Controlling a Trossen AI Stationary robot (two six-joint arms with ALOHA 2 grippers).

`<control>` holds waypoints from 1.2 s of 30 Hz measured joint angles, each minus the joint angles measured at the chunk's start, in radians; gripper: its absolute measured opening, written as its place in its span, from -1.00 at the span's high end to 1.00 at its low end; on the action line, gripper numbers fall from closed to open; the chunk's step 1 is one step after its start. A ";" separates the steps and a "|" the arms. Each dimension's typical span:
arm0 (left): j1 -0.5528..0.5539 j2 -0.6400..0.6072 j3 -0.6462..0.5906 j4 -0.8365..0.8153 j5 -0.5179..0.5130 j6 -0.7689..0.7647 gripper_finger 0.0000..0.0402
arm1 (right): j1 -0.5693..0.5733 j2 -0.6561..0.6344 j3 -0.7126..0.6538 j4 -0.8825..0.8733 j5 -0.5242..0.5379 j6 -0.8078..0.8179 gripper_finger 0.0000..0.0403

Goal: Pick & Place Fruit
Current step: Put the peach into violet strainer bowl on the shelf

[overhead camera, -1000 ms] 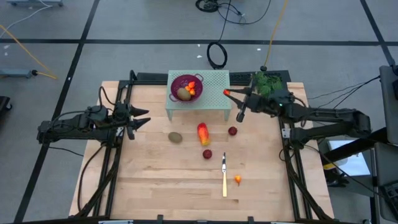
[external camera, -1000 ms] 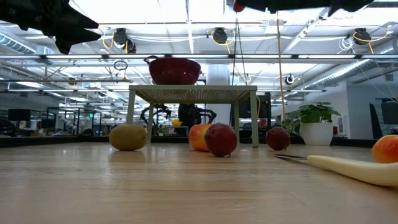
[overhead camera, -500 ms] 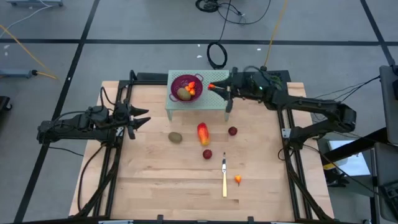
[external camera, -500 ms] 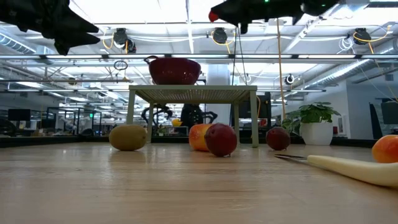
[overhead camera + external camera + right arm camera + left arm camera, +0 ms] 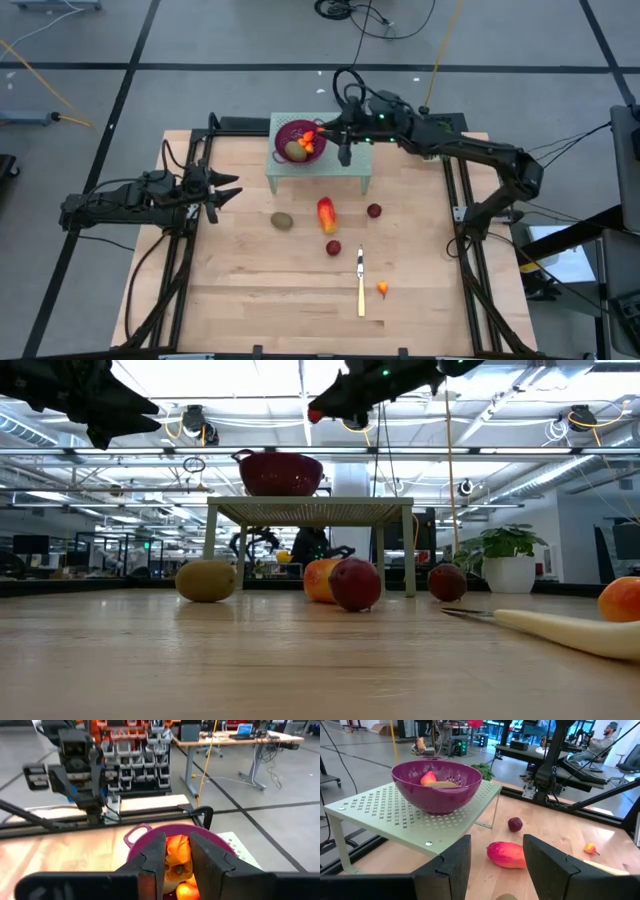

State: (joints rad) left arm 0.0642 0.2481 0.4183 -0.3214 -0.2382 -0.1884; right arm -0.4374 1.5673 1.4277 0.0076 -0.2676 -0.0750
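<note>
A purple colander bowl [image 5: 290, 133] stands on a green perforated stand [image 5: 345, 160] at the table's far edge. In it lie a brown-green oval fruit [image 5: 294, 151] and orange pieces [image 5: 309, 146]. My right gripper [image 5: 322, 132] hovers at the bowl's right rim, shut on a small orange fruit piece [image 5: 177, 851]. On the table lie another brown-green oval [image 5: 282, 220], a red-orange oblong [image 5: 326, 213], two dark red balls [image 5: 373, 210] [image 5: 332, 247] and an orange piece [image 5: 382, 288]. My left gripper [image 5: 228, 190] waits open at the table's left. My right gripper pinches the small orange piece [image 5: 176, 846] between its two fingers. The fingers come nearly level from the table's right side. The piece is lifted clear, above the purple bowl's [image 5: 150, 834] inside.
A yellow-handled knife [image 5: 360, 285] lies toward the near edge, between a red ball and the loose orange piece. A potted plant [image 5: 508, 555] stands at the far right corner. Bare wood spreads over the table's near half.
My right gripper has travelled toward the table's left along the far edge, across the green stand, carrying the orange piece to above the bowl. It has rolled about its own line on the way and stayed shut.
</note>
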 joint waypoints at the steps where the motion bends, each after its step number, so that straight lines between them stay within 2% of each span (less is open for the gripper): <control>1: 0.000 0.000 0.000 0.000 0.000 0.000 0.10 | 0.000 0.018 0.013 0.001 0.000 -0.014 0.65; 22: 0.000 0.000 0.000 -0.001 -0.053 0.004 0.10 | -0.006 0.191 0.066 -0.028 0.001 -0.096 0.65; 36: 0.000 0.000 0.000 0.000 -0.053 0.002 0.10 | -0.008 0.199 0.065 -0.028 -0.032 -0.105 0.63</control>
State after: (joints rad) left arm 0.0642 0.2481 0.4186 -0.3218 -0.2913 -0.1860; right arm -0.4458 1.7660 1.4925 -0.0200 -0.3000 -0.1802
